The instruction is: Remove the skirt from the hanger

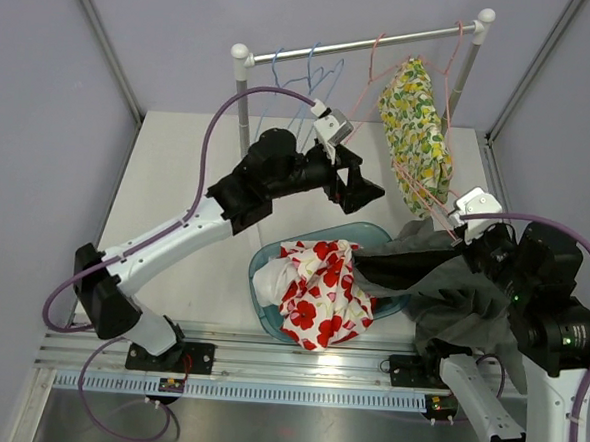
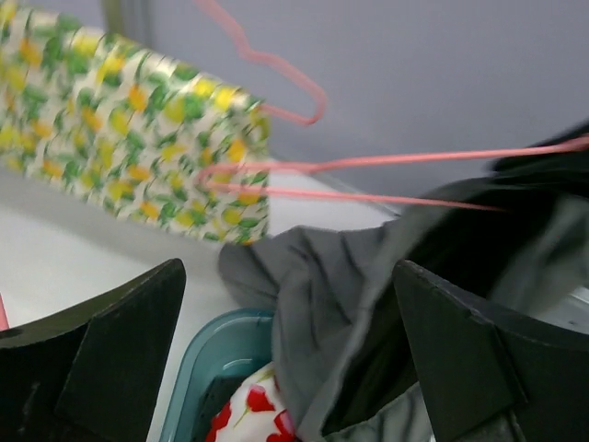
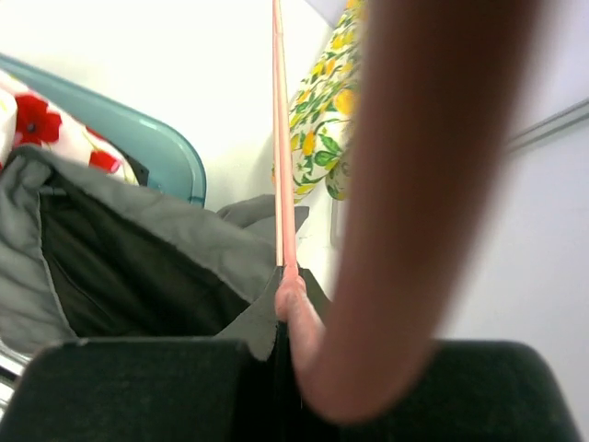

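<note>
Right gripper point(image 3: 281, 368): clamped, seemingly on pink hanger point(image 3: 279, 138).
Left gripper point(image 2: 290, 322): jaws apart, near tub point(image 1: 374, 233).
Risk: skirt point(image 1: 451, 291) snags if I yank.

Rack point(image 1: 356, 46) stands at the far edge of the table point(image 1: 178, 174), its rail running left to right. Spare hangers point(image 1: 309, 77) on the rail's left half; a hung garment point(image 1: 416, 133) on its right half. Left gripper point(image 1: 362, 190) in the air just left of that garment, nearer than the rail. Basin point(image 1: 370, 229) at near centre, a bundled cloth point(image 1: 321, 293) in it. Skirt point(image 1: 451, 291) lies from the basin's right rim rightward under the right arm. Hanger point(image 1: 422, 194) slants from below the hung garment down to the right gripper point(image 1: 462, 229), at the skirt's far edge.
</note>
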Robot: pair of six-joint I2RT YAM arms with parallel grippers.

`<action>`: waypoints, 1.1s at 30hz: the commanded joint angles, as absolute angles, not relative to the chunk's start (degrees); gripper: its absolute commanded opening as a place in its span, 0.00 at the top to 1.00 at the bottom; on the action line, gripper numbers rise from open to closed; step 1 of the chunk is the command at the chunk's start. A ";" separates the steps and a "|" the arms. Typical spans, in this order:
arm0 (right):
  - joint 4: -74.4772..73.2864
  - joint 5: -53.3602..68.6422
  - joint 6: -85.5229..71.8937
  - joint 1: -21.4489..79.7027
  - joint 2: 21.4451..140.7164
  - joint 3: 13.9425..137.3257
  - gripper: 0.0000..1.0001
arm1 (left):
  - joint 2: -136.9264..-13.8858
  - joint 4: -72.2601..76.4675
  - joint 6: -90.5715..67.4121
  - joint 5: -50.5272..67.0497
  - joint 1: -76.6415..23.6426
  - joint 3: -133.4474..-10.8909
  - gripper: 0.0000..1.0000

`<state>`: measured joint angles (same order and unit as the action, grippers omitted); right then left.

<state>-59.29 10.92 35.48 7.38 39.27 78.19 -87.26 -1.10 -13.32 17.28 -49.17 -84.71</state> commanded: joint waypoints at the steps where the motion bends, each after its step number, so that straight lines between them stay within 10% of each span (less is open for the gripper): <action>1: -56.33 13.08 43.14 7.12 40.69 76.99 1.00 | -81.92 5.01 -5.99 32.32 -49.74 -83.33 0.01; 16: -74.88 47.01 77.60 7.12 51.59 82.52 1.00 | -73.91 -15.11 23.11 27.33 -54.84 -76.99 0.04; 26: -76.64 56.07 79.01 7.03 54.32 84.99 1.00 | -81.21 -19.59 28.03 22.51 -59.67 -81.03 0.40; 29: -76.55 55.90 78.75 7.12 54.23 84.64 1.00 | -82.18 -20.92 29.01 18.92 -60.20 -82.44 0.92; 33: -74.02 53.71 74.64 7.03 53.53 82.80 0.97 | -78.50 -17.42 30.23 16.61 -60.29 -79.55 1.00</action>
<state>-76.31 52.05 76.77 7.31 54.28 82.54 -82.48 -21.08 28.16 21.10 -60.42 -78.74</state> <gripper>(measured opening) 0.045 0.024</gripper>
